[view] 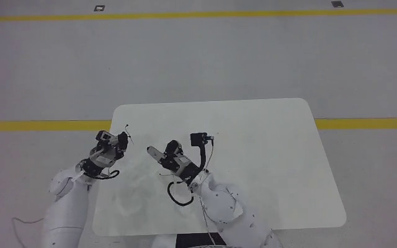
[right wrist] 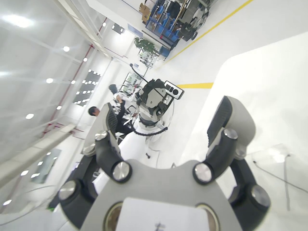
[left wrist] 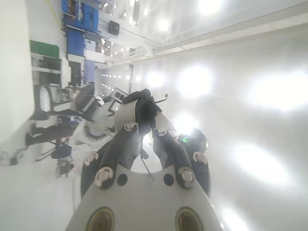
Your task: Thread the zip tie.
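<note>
Black and thin, the zip tie (left wrist: pixel 147 165) is clamped in my left fingers (left wrist: pixel 144 108), which are closed tight on it and held up over the left edge of the white surface (view: pixel 267 161). My left wrist view shows the tie's tail running back toward the camera. The top view gives me just a sliver poking out. My right fingers (right wrist: pixel 111 118) are spread wide with nothing between them, near the left pair and further in from that edge.
</note>
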Motion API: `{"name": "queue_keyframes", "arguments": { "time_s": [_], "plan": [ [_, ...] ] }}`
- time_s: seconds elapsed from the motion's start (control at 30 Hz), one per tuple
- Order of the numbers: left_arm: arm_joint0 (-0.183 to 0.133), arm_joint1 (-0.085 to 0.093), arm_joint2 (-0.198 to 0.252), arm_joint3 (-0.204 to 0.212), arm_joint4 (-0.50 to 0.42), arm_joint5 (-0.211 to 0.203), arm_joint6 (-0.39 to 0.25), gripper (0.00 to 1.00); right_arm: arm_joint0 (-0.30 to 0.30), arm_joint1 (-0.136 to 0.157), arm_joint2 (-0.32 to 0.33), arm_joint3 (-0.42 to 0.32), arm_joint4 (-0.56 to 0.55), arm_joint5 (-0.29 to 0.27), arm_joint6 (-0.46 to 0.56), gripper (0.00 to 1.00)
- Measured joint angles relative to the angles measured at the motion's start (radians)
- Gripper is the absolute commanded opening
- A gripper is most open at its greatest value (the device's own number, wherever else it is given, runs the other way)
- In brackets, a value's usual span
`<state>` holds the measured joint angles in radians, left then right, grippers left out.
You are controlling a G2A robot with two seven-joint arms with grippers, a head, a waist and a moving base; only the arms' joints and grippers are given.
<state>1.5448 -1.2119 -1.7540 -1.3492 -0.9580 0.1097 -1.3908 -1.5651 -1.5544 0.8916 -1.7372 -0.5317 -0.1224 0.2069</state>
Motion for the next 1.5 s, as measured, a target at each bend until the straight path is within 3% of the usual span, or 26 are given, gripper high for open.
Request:
{"name": "queue_keyframes", "arguments": {
  "time_s": [0.13,0.23,0.4,0.5,0.63,0.8,0.9,0.93,1.03,1.33,1.5],
  "plan": [
    [0.001,0.006,0.033,0.003,-0.065,0.096,0.001,0.00,0.037,-0.006,-0.005,0.089,0.195,-0.087,0.052,1.00],
    [-0.002,0.012,0.038,0.005,-0.015,0.075,0.001,0.00,0.068,-0.008,-0.007,0.151,0.256,-0.114,0.074,1.00],
    [-0.002,0.011,0.039,0.003,-0.022,0.072,0.003,0.00,0.067,-0.008,-0.007,0.146,0.246,-0.111,0.073,1.00],
    [0.000,0.008,0.061,-0.003,-0.065,0.104,0.032,0.00,0.053,-0.012,-0.011,0.155,0.290,-0.138,0.088,1.00],
    [0.002,0.005,0.091,0.011,-0.146,0.155,0.046,0.00,0.076,-0.020,-0.016,0.223,0.596,-0.213,0.169,1.00],
    [0.008,0.005,0.102,0.012,-0.207,0.189,0.057,0.00,0.119,-0.038,-0.039,0.293,0.859,-0.218,0.246,1.00],
    [0.010,0.007,0.107,0.011,-0.226,0.201,0.047,0.00,0.146,-0.051,-0.051,0.338,0.961,-0.217,0.275,0.83],
    [0.011,0.008,0.109,0.010,-0.228,0.207,0.041,0.00,0.156,-0.057,-0.057,0.356,0.991,-0.217,0.283,0.62],
    [0.011,0.008,0.109,0.009,-0.228,0.209,0.040,0.00,0.179,-0.071,-0.066,0.392,1.052,-0.218,0.305,0.48],
    [0.011,0.008,0.109,0.010,-0.228,0.208,0.040,0.00,0.212,-0.110,-0.061,0.446,1.092,-0.218,0.334,0.36],
    [0.011,0.008,0.109,0.010,-0.228,0.208,0.040,0.00,0.220,-0.130,-0.056,0.468,1.089,-0.218,0.347,0.35]
  ]
}}
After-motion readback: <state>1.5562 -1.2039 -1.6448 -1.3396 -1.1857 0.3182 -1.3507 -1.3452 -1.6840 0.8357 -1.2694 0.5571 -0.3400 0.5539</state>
